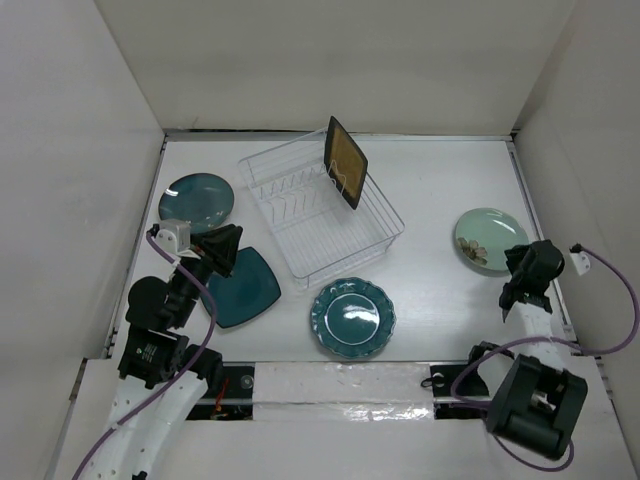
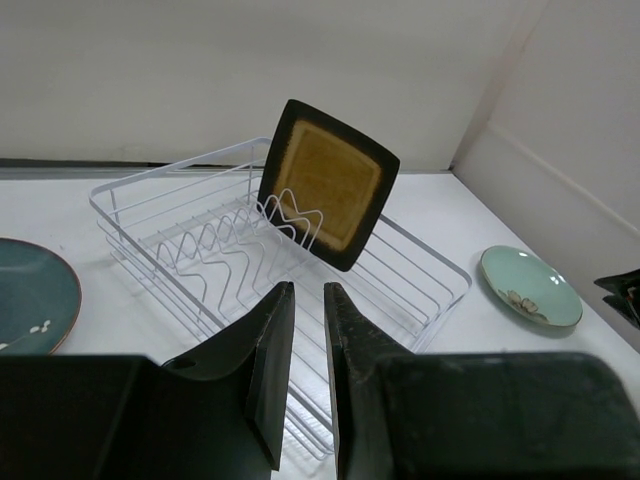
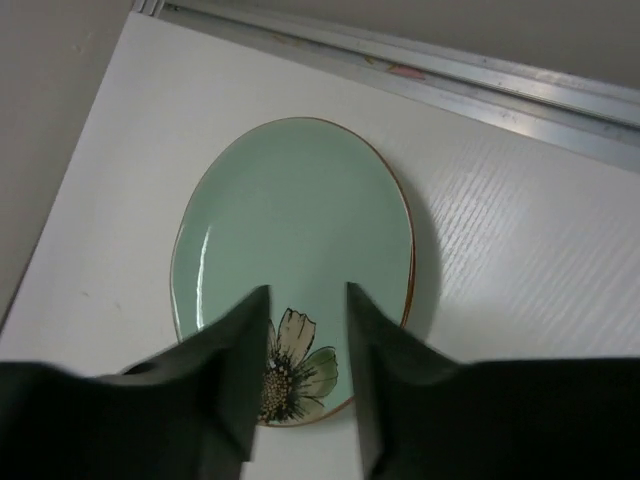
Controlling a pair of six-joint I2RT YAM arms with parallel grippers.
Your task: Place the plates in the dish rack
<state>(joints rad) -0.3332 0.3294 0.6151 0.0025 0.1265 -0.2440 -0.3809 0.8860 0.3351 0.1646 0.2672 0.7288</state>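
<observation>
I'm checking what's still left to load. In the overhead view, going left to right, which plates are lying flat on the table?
plain round teal plate → square teal plate → scalloped teal plate → pale green plate

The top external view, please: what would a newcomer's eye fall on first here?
The black-rimmed tan plate stands alone, tilted, in the dish rack mid-table. Three teal plates lie flat to its left and front, and the right gripper hovers, fingers apart, over the pale green plate at right.
</observation>
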